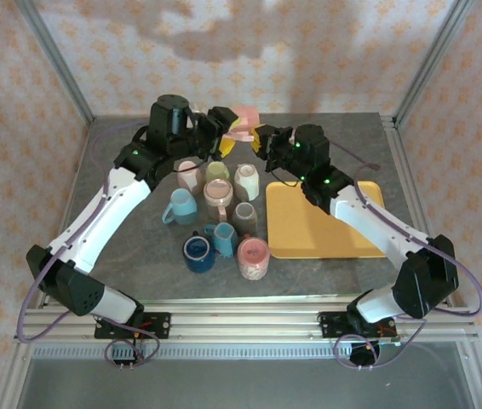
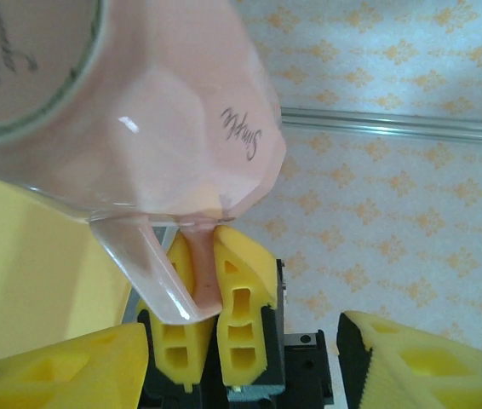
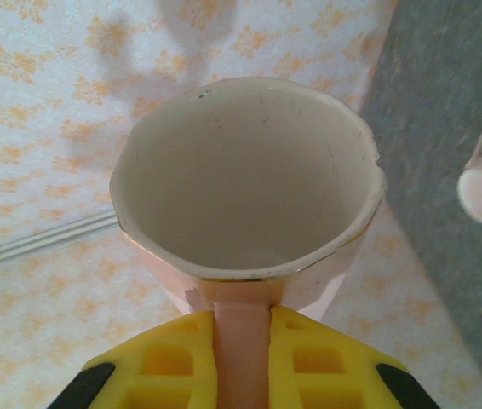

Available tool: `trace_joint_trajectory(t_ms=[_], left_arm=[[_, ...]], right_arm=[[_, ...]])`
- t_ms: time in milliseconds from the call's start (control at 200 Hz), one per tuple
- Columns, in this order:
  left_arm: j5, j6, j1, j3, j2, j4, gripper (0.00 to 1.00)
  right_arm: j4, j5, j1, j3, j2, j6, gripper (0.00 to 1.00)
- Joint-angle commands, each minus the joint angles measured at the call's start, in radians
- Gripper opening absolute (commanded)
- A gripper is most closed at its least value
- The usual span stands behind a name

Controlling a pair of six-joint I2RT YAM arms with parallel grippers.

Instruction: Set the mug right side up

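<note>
One table [image 1: 156,264], and above its far edge the pink mug [image 1: 243,116] hangs in the air: right gripper [image 3: 241,319] pinching its handle [image 2: 152,273], left gripper [image 1: 226,128] spread and clear. On that one small grip the body may pivot and drop. Right wrist shows the empty mouth; left wrist, the printed base [image 2: 20,60].

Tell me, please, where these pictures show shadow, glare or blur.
Top external: even light, a soft shadow on the back wall. Left wrist: a small glare spot on the pink mug, its printed base out of focus. Right wrist: the mug's rim is sharp; a dim shadow lies on the wallpaper above it.
</note>
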Motion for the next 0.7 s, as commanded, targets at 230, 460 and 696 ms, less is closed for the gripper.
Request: trace_joint_trajectory(t_ms=[230, 460, 696], left_arm=[[0.078, 0.327, 0.063, -0.023, -0.060, -0.175, 0.65], [0.075, 0.501, 0.070, -0.043, -0.063, -0.223, 0.63], [0.107, 0.642, 0.069, -0.069, -0.055, -0.196, 0.60]], right_arm=[[-0.215, 0.095, -0.035, 0.065, -0.167, -0.531, 0.00], [-0.302, 0.126, -0.102, -0.053, -0.304, -0.905, 0.00], [-0.433, 0.265, -0.139, -0.136, -0.428, -1.256, 0.00]])
